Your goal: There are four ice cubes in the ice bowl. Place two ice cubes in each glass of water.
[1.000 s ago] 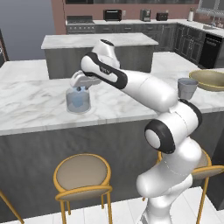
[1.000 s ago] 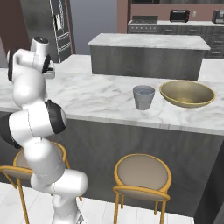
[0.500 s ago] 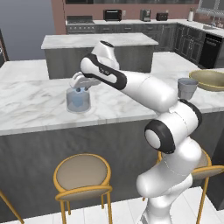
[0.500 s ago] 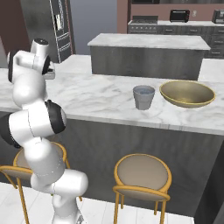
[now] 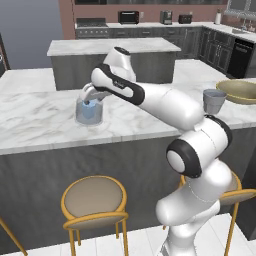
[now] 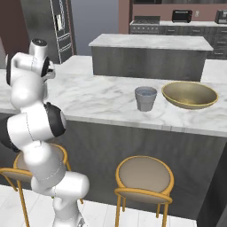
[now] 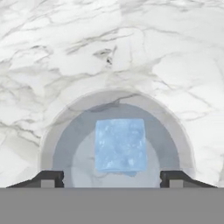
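Counting: glasses 2 | bowl 1 | ice cube 1 | jaws released

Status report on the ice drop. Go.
Pincer open, above left glass. Ice cube below the tips, inside the glass. Second glass beside ice bowl, untouched. Nothing in the way.

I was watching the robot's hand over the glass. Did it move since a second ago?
No. The gripper sits at the same spot above the glass on the counter; its fingers just stand apart now.
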You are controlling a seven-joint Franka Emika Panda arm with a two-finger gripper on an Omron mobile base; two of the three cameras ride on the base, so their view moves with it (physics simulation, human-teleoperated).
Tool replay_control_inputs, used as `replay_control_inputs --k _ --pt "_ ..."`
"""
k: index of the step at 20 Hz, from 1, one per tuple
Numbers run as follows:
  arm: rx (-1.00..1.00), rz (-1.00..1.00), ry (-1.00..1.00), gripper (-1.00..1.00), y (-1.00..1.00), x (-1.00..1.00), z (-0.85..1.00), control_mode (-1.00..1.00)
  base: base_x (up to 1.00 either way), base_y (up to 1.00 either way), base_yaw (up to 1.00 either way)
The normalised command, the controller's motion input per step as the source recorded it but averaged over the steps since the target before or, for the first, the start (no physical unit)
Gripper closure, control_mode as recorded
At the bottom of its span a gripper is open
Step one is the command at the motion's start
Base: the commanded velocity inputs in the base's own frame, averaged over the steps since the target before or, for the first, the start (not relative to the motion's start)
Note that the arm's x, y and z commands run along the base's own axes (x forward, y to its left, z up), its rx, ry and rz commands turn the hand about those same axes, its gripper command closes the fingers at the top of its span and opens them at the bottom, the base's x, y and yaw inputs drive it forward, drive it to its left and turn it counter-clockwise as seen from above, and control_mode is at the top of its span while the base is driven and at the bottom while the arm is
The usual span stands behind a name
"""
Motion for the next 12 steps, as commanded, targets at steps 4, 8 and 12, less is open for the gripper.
replay_control_inputs --k 4,8,12 --pt "0.0 0.0 -0.11 -1.0 0.0 -0.07 0.03 -1.0 0.0 0.0 0.0" --pt "0.0 0.0 -0.05 1.0 0.07 -0.04 0.0 -1.0 0.0 0.0 0.0" --pt "0.02 0.0 -0.16 1.0 0.02 -0.39 0.33 -1.0 0.0 0.0 0.0"
